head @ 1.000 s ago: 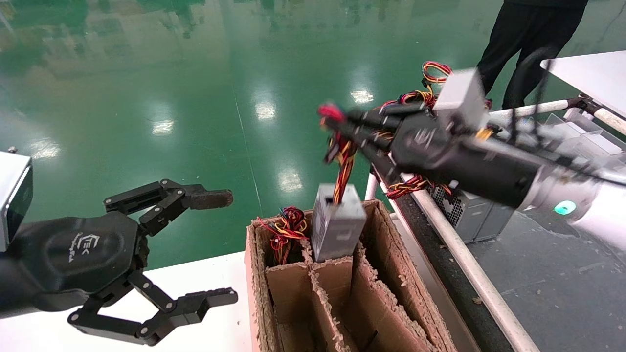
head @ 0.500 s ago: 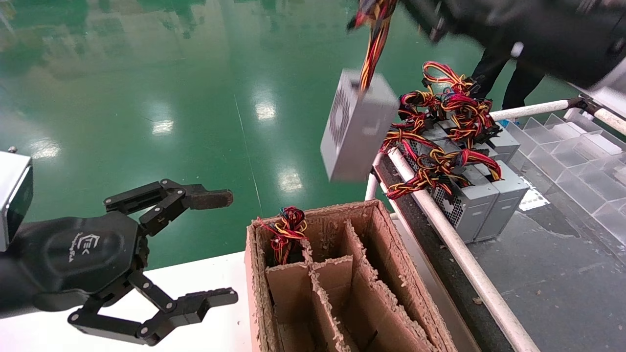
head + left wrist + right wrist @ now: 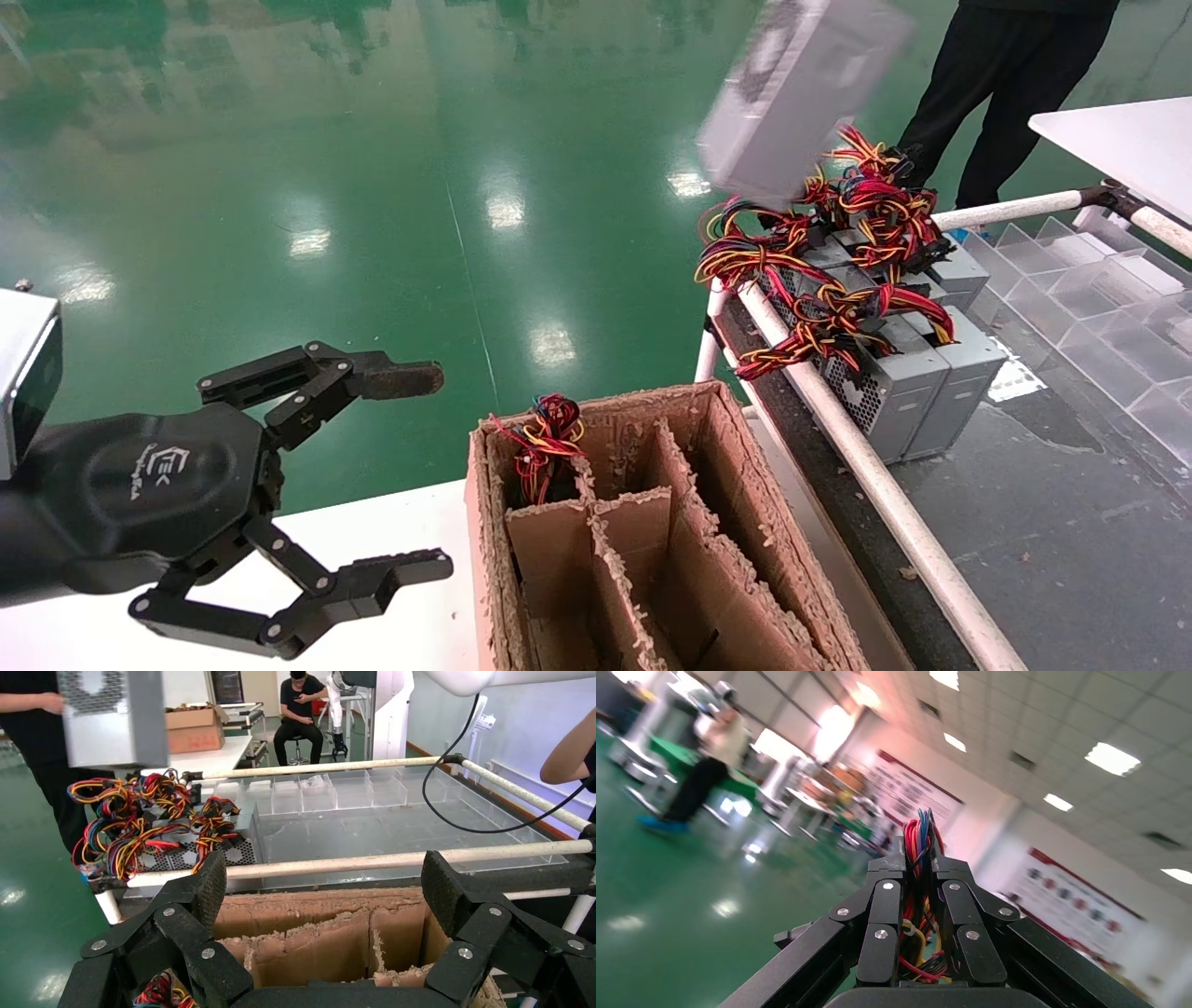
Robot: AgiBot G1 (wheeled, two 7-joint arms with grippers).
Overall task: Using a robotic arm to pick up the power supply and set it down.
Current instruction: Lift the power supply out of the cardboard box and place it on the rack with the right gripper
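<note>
Power supply [image 3: 801, 89], a grey metal box with a perforated vent face, hangs tilted in the air at the top of your head view, above the far end of a cluster of other grey units [image 3: 908, 373] with tangled red, yellow and orange wires. Your left wrist view shows the same box [image 3: 112, 716] high above that cluster.

Your right tool [image 3: 918, 871] is out of the head view. Its own wrist camera shows its two black fingers [image 3: 884, 910] pressed narrowly together on a bundle of red, blue and yellow wires [image 3: 919, 839], with a ceiling and a green floor behind. You cannot see the box itself from that camera.

Your left tool [image 3: 410, 471] hovers idle over the white counter [image 3: 410, 522], just beside the cardboard box [image 3: 726, 438], with its fingers spread wide and nothing between them. One fingertip carries a brownish pad [image 3: 402, 378].

That cardboard box has ragged dividers. One far compartment holds a wire bundle [image 3: 545, 438]; the compartments beside it show only cardboard.

A person in black trousers [image 3: 1006, 84] stands on the green floor beyond the cluster.
</note>
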